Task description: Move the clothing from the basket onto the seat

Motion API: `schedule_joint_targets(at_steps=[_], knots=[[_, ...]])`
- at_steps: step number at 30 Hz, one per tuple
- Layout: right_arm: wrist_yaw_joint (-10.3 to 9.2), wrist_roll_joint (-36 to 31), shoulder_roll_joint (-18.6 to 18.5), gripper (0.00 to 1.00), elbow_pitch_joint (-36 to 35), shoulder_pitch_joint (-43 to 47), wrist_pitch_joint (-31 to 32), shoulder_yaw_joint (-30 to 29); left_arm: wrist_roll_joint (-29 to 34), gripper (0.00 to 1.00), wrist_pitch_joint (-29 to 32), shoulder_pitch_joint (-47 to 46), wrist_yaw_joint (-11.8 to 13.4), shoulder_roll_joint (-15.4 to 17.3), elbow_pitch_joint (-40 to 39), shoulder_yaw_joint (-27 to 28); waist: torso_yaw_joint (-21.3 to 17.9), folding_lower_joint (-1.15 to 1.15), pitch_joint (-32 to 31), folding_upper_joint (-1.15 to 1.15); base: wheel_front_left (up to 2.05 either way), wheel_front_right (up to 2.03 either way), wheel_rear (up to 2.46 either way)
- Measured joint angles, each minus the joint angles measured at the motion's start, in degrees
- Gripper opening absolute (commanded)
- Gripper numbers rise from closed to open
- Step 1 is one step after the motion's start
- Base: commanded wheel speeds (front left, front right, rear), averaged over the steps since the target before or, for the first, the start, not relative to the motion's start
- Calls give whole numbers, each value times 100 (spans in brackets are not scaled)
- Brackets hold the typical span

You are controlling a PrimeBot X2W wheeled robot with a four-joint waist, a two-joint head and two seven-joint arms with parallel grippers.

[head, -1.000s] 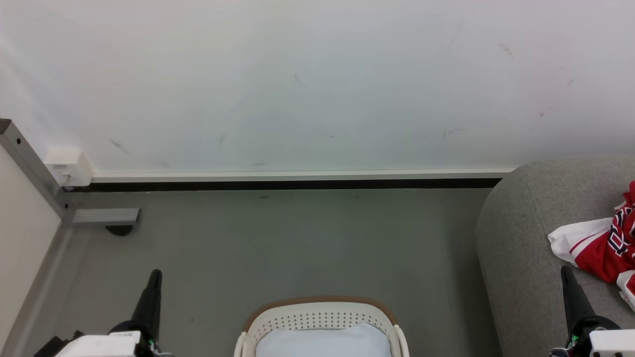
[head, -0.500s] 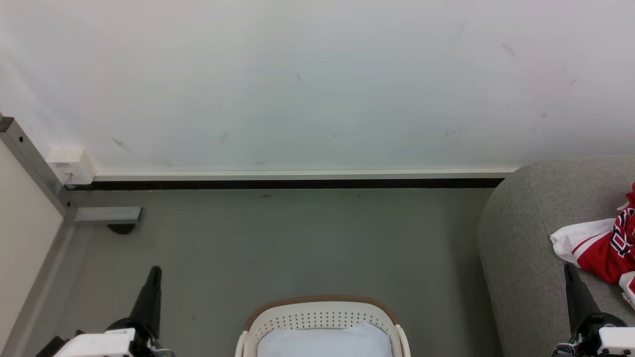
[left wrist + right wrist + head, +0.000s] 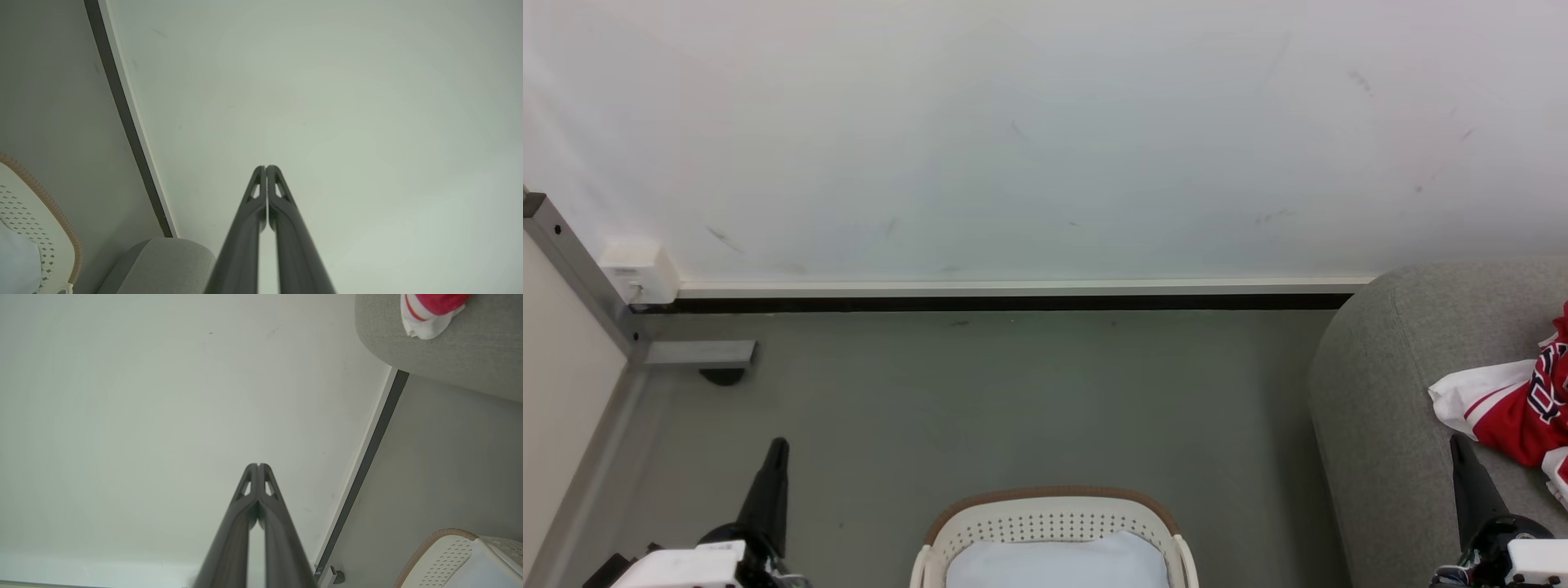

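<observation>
**Red jersey on the seat, both hands shut and empty: transfer judged done**

**Item 1, red jersey** (image 3: 1515, 408). It lies crumpled on the seat (image 3: 1380, 392) at the right edge of the head view. Its white trim spreads toward the seat's rounded end. The picture edge cuts part of the garment off. Nothing grips it.

**Item 2, basket** (image 3: 1049, 495). It stands on the floor (image 3: 980, 392) at bottom centre of the head view, apart from the seat. The part of its inside that can be seen holds a pale blue-white cloth (image 3: 1058, 563). Its near half is cut off by the frame.

**Item 3, left hand** (image 3: 778, 445). It is at lower left, over the floor. The left wrist view shows its fingers pressed together tip to tip against the wall (image 3: 1045, 147), holding nothing.

**Item 4, right hand** (image 3: 1459, 445). It is at lower right, in front of the seat and near the jersey. Whether it touches the seat cannot be told. Its fingers are closed on each other and it holds nothing.

**Status.** The jersey's move from basket to seat looks complete, with the garment released and resting. Nothing of the task appears to be left. The one reservation is the hidden near half of the basket, which could hold more clothing. The pale cloth is judged no part of the job.
</observation>
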Motion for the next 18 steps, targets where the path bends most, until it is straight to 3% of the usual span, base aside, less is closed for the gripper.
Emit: schedule_joint_targets(at_steps=[18], knots=[[0, -25, 32, 0, 1, -2, 32, -37, 0, 0, 0, -1, 0, -1, 0, -1, 0, 0, 0, 0, 0, 0, 0]])
